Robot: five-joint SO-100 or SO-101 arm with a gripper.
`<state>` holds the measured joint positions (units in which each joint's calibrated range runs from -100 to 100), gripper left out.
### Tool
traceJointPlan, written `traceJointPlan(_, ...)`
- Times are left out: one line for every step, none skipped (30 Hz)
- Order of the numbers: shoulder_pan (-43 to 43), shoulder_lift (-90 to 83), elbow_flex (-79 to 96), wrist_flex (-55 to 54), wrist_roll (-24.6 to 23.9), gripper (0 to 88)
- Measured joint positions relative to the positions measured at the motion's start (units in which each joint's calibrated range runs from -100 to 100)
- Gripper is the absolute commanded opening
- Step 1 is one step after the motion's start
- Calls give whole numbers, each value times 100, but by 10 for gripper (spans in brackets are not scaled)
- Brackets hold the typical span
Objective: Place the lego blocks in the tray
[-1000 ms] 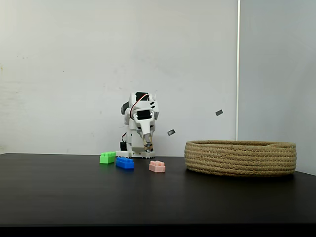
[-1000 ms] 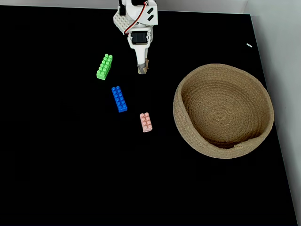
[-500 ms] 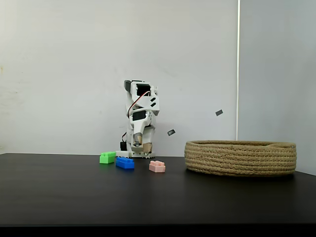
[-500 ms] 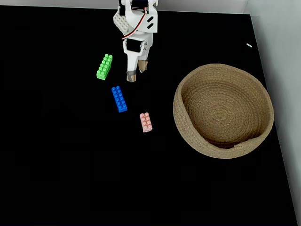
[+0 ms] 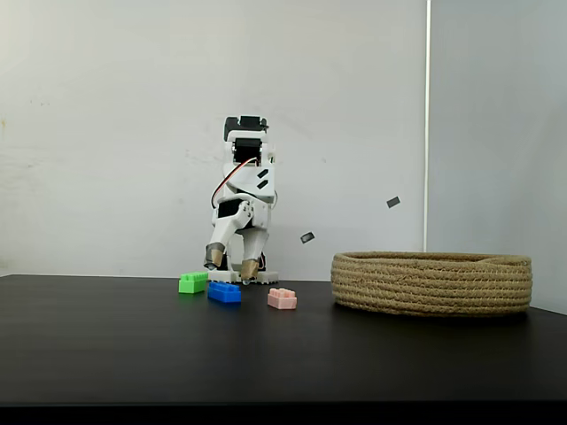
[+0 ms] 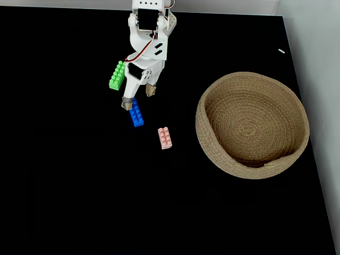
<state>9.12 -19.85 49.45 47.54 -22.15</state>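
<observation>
Bricks: your green brick (image 6: pixel 118 75), blue brick (image 6: pixel 135 112) and pink brick (image 6: pixel 164 137) lie loose on the black table (image 6: pixel 69 186), in a row slanting toward the basket, none in it yet.
Basket: the rope basket (image 6: pixel 297 106) sits well apart to the right in the top-down view.
Gripper: your gripper (image 6: pixel 138 97) is spread wide and holds nothing.
Aim: it hangs over the blue brick's far end; in the side view (image 5: pixel 232 260) the tips sit above the table, so I judge that brick your first pick.

My gripper (image 6: pixel 138 97) hangs with fingers spread above the blue brick (image 6: pixel 135 112); green brick (image 6: pixel 118 75) lies close beside my arm, pink brick (image 6: pixel 165 137) sits apart, bare table (image 6: pixel 79 186) runs to the tray (image 6: pixel 249 170)
</observation>
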Motion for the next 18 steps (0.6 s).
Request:
traceJointPlan(49, 153, -115, 0, -10, 320)
traceJointPlan(81, 305, -212, 0, -15, 320)
traceJointPlan(122, 458, -309, 0, -20, 320)
traceJointPlan(155, 594, -380, 0, -20, 318)
traceJointPlan(195, 721, -460, 0, -20, 315)
traceJointPlan(228, 823, -521, 0, -20, 314)
traceJointPlan(269, 933, -592, 0, -20, 312)
traceJointPlan(301, 1026, -654, 0, -20, 305)
traceJointPlan(334, 1094, -716, -8, -24, 287)
traceJointPlan(366, 1154, -769, -32, -20, 259)
traceJointPlan(391, 1187, -804, -65, -20, 239)
traceJointPlan(423, 1221, -822, -97, -20, 203)
traceJointPlan(448, 1230, -831, -130, -20, 154)
traceJointPlan(464, 1230, -831, -171, -20, 78)
traceJointPlan(472, 1230, -831, -211, -20, 4)
traceJointPlan(489, 1238, -831, -268, -10, 3)
traceJointPlan(505, 1238, -831, -325, 5, 2)
traceJointPlan(513, 1238, -831, -365, 24, 2)
